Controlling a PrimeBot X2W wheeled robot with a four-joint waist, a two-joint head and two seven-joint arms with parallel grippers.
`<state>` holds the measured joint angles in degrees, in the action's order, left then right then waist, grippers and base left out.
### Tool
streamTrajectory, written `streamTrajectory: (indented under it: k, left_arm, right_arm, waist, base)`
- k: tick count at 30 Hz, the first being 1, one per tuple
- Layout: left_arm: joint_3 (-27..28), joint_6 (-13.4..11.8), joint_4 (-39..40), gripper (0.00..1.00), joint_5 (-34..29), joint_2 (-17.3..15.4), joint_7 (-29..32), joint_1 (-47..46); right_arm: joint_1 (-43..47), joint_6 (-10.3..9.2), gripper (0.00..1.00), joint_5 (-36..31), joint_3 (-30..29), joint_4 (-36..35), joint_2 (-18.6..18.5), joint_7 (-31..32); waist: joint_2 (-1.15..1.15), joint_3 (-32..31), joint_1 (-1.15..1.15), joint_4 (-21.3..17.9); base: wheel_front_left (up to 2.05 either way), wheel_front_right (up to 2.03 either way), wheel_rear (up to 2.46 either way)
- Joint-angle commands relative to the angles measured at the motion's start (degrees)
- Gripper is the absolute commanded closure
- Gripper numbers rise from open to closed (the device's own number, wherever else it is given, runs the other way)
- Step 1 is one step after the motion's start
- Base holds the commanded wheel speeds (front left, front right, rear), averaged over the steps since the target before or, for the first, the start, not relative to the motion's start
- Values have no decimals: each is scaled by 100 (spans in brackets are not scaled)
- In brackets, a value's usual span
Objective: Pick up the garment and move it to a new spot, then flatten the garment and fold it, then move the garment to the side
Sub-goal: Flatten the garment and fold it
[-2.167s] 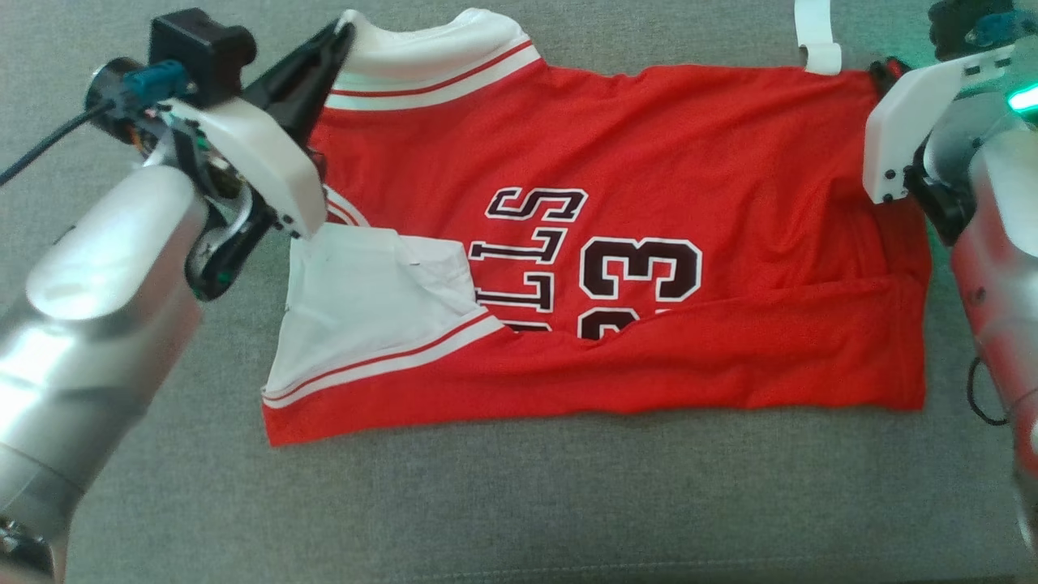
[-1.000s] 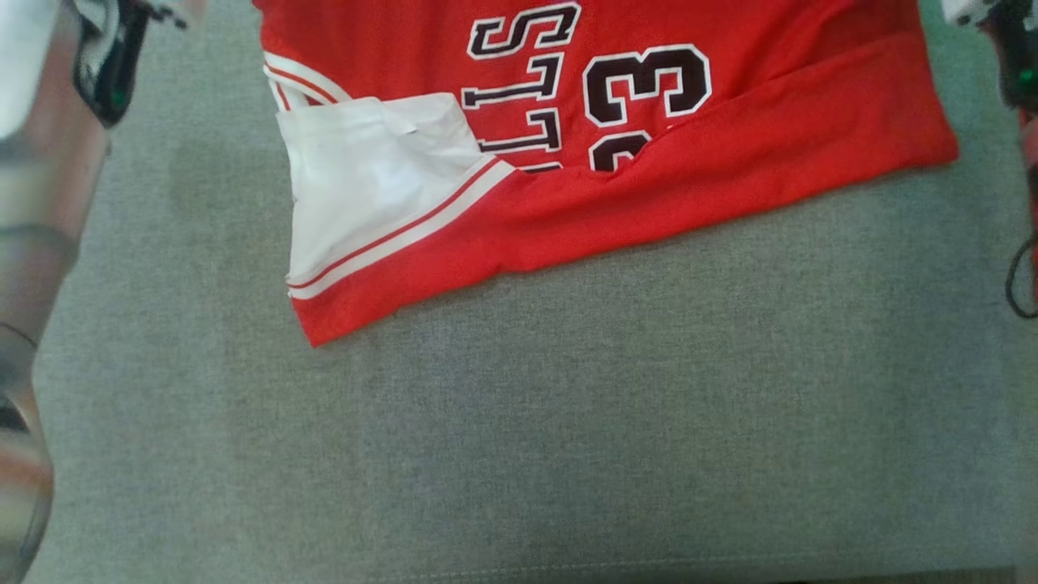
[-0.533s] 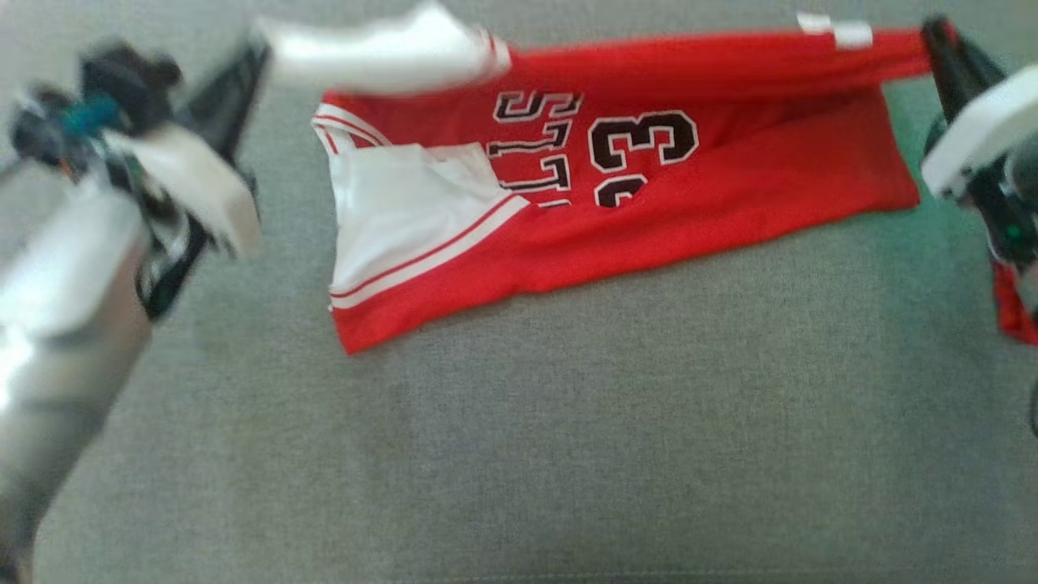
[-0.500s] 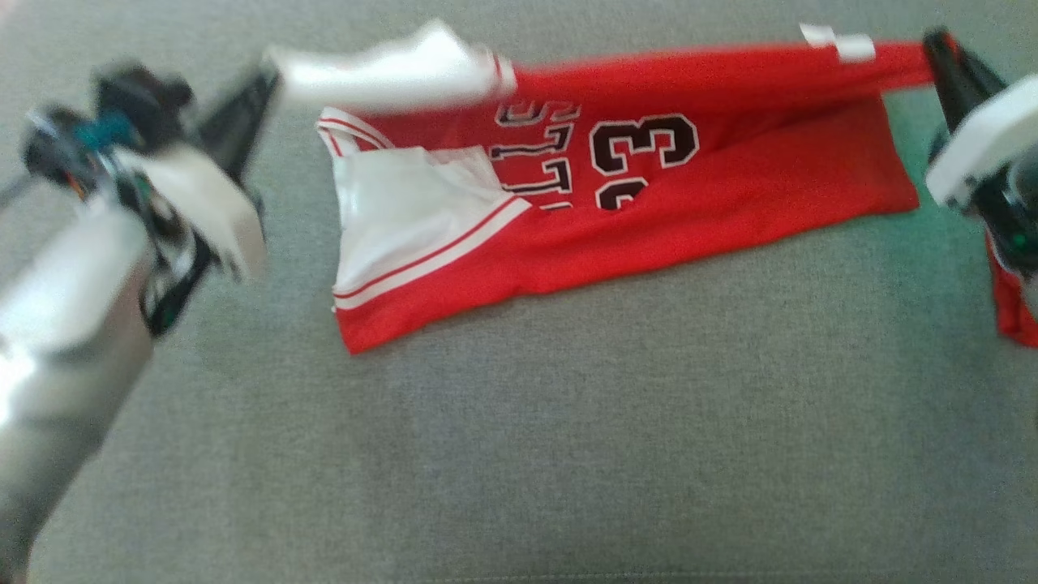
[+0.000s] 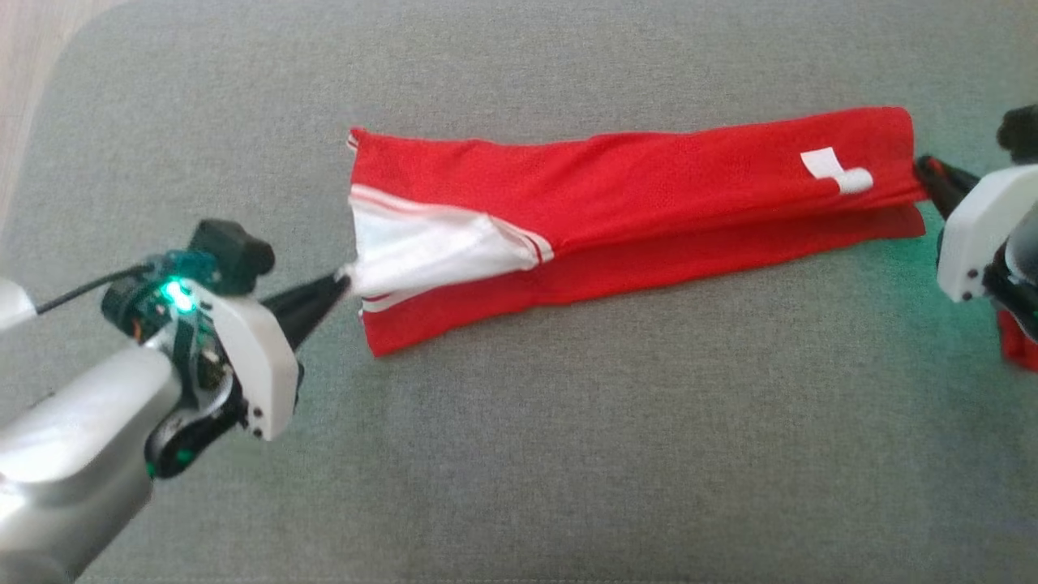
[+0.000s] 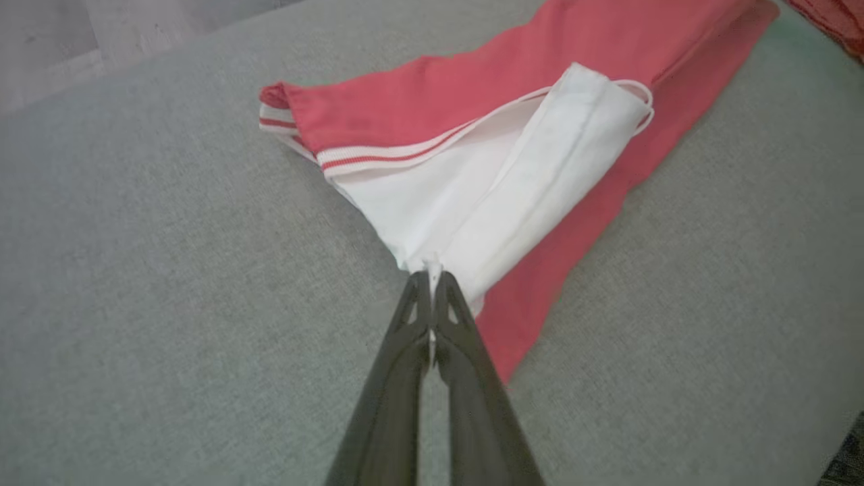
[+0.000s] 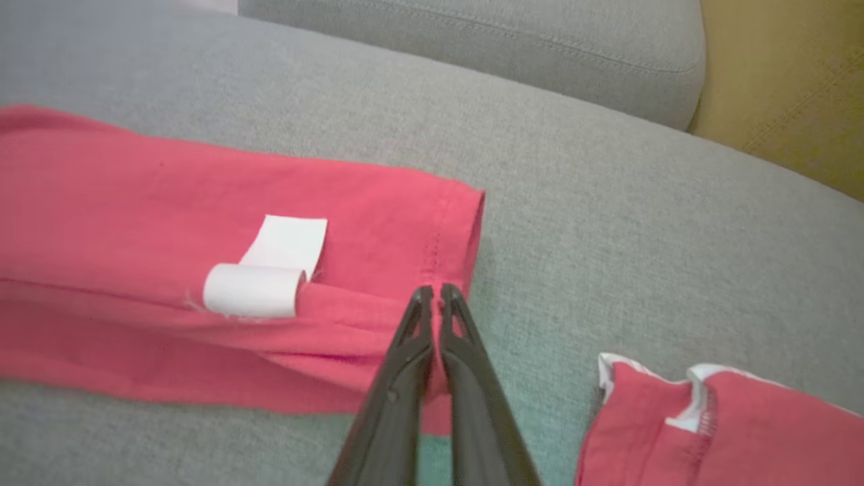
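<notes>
The garment (image 5: 649,203) is a red jersey with white trim, lying as a long narrow folded strip across the grey cushion (image 5: 519,454). A white label (image 5: 835,170) sits on top near its right end. My left gripper (image 5: 345,280) is shut on the white sleeve fabric at the strip's left end; in the left wrist view the closed tips (image 6: 432,273) pinch that white cloth (image 6: 513,182). My right gripper (image 5: 920,166) is shut on the red hem at the right end, with the tips (image 7: 432,290) on the hem corner next to the label (image 7: 270,270).
Another red cloth piece (image 7: 709,432) lies on the cushion just right of my right gripper, also at the head view's right edge (image 5: 1018,345). A grey back cushion (image 7: 540,40) and a yellow surface (image 7: 776,88) lie beyond. Pale floor (image 5: 32,49) shows at upper left.
Both grippers carried the jersey's far edge up and over toward me; it now lies folded on top, hiding the letters and number. The head camera also shifted between frames.
</notes>
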<state>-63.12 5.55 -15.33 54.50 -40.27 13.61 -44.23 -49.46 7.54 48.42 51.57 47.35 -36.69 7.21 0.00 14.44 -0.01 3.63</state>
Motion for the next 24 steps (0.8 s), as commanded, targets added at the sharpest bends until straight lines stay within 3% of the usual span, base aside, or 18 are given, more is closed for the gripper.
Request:
streamTrajectory:
  k: [1, 9, 10, 11, 12, 13, 16, 19, 24]
  left_arm:
    - [231, -37, 180, 100, 57, -341, 87, -124]
    - [112, -227, 561, 100, 50, -385, 371, -59]
    - [99, -257, 565, 100, 29, -364, 376, -59]
    - [91, -293, 561, 100, 3, -337, 364, -60]
    - [98, -328, 558, 55, -13, -297, 320, -56]
    - [121, -368, 552, 0, -15, -251, 253, -48]
    - [392, -536, 494, 0, 135, -53, -169, -26]
    - [908, -863, 464, 0, 251, 231, -983, -83]
    - [1552, -1303, 259, 0, 282, 666, -2335, 26]
  right_arm:
    - [95, -5, 100, -16, 83, -93, -217, 48]
    - [-89, -5, 100, 11, 693, -87, -360, 181]
    - [-131, -5, 42, 10, 707, -51, -349, 111]
    - [-160, -5, 0, 60, 688, -2, -315, 60]
    - [-191, -5, 0, 87, 691, 27, -281, 12]
    - [-227, -5, 0, 121, 680, 46, -247, -51]
    - [-363, -5, 0, 420, 398, 101, -94, -376]
    - [-541, -5, 0, 493, 44, 321, 36, -932]
    - [-604, -5, 0, 660, -642, 551, 648, -1998]
  waist:
    - [0, -1, 1, -6]
    - [0, 66, 1, -77]
    - [0, 75, 1, -85]
    - [0, 80, 1, -95]
    - [0, 81, 1, -103]
    - [0, 79, 1, -111]
    - [0, 47, 1, -142]
    - [0, -50, 1, -151]
    - [0, -276, 1, -236]
  base:
    - [0, 0, 0]
    - [0, 0, 0]
    - [0, 0, 0]
    - [0, 0, 0]
    - [0, 0, 0]
    - [0, 0, 0]
    - [0, 0, 0]
    - [0, 0, 0]
    - [0, 0, 0]
